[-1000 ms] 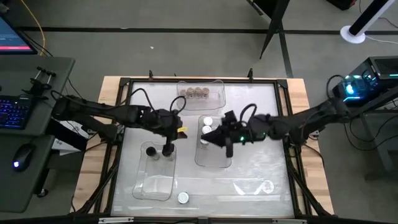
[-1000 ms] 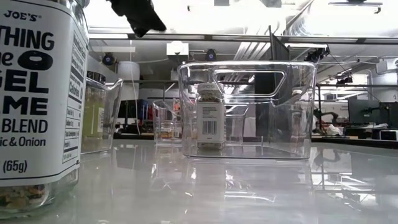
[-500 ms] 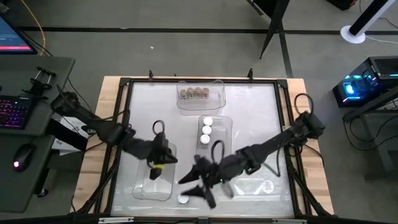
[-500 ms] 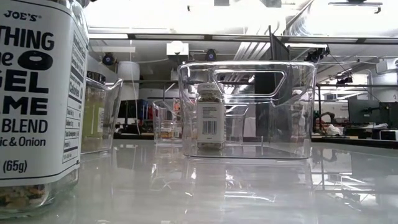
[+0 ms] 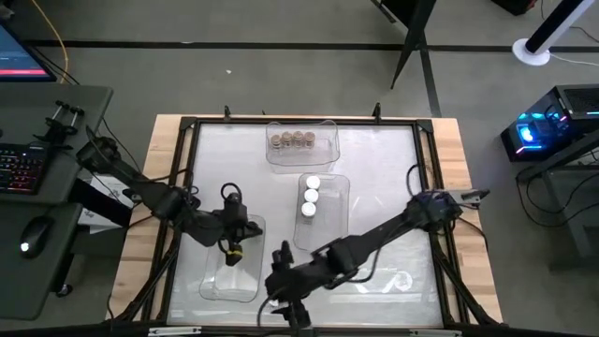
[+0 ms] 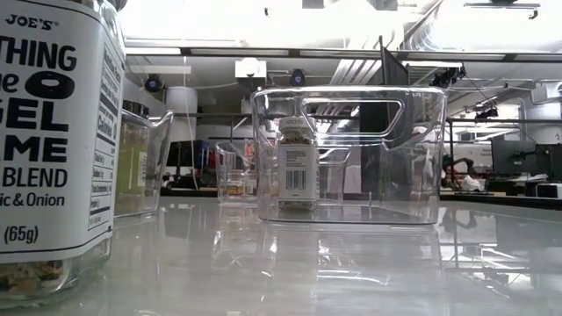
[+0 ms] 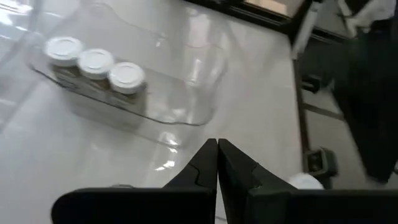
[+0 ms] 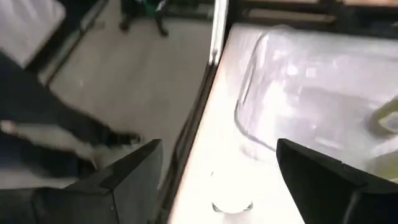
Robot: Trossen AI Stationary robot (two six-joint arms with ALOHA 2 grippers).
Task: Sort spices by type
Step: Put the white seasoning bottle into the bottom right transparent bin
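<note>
Right end effector (image 5: 285, 304) now nearer front edge

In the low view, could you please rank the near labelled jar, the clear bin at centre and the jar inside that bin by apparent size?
1. Near labelled jar, though nearness to the camera inflates it.
2. Clear bin.
3. Jar inside it.

Three white-lidded spice jars (image 5: 310, 197) upright in a row, touching

Our right gripper (image 5: 281, 304) has swung from the middle bin (image 5: 323, 211) to the table's near edge, over the white-lidded jar (image 8: 231, 205); our left gripper (image 5: 231, 255) moved toward that edge too.
</note>
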